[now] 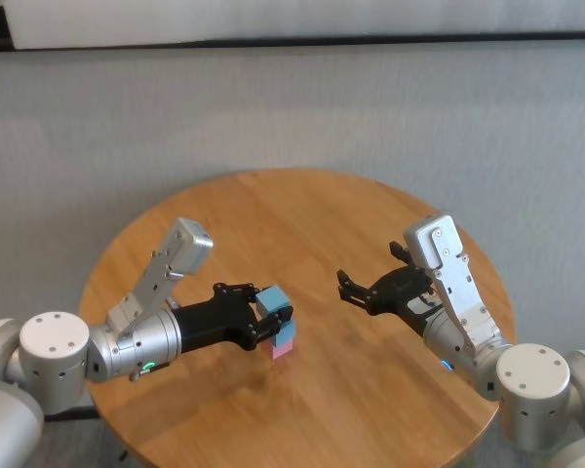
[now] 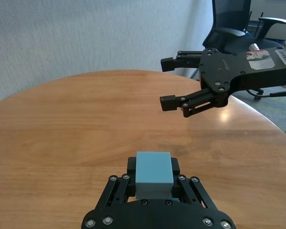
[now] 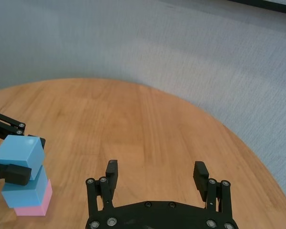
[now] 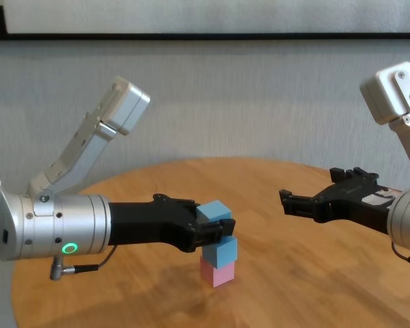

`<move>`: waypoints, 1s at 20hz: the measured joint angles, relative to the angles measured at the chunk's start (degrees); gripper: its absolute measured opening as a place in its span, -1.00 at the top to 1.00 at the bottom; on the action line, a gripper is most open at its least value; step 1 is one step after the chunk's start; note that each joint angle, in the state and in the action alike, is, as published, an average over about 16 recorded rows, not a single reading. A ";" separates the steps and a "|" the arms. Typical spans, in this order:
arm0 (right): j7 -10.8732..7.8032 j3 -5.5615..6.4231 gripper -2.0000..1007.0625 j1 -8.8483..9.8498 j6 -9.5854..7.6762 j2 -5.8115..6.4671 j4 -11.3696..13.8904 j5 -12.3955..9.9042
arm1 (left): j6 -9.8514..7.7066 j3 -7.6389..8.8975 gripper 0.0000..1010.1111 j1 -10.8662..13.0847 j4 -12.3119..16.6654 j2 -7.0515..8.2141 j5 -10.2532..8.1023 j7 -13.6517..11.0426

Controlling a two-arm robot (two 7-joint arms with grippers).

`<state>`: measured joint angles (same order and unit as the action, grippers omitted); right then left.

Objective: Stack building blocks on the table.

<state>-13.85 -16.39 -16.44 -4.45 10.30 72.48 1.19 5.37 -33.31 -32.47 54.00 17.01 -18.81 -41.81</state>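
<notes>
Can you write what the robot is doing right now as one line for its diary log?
left gripper: shut on top blue block | stack: second blue block on pink block | right gripper: open, apart | table

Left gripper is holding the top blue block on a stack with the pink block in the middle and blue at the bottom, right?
Not quite. The left gripper does grip the top blue block, but the chest view shows the pink block at the bottom, with the second blue block in the middle.
</notes>
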 joint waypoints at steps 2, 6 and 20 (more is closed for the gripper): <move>0.00 0.00 -0.99 0.00 0.00 0.00 0.00 0.00 | -0.11 -0.06 0.20 -0.02 -0.01 0.01 0.04 0.00; 0.00 0.00 -0.99 0.00 0.00 0.00 0.00 0.00 | -0.25 -0.21 0.18 -0.09 0.00 0.04 0.15 -0.09; 0.00 0.00 -0.99 0.00 0.00 0.00 0.00 0.00 | -0.54 -0.59 -0.37 -0.07 1.42 0.45 0.52 0.10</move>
<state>-13.85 -16.39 -16.44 -4.45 10.30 72.48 1.19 4.82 -33.90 -32.54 55.42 17.46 -18.30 -41.71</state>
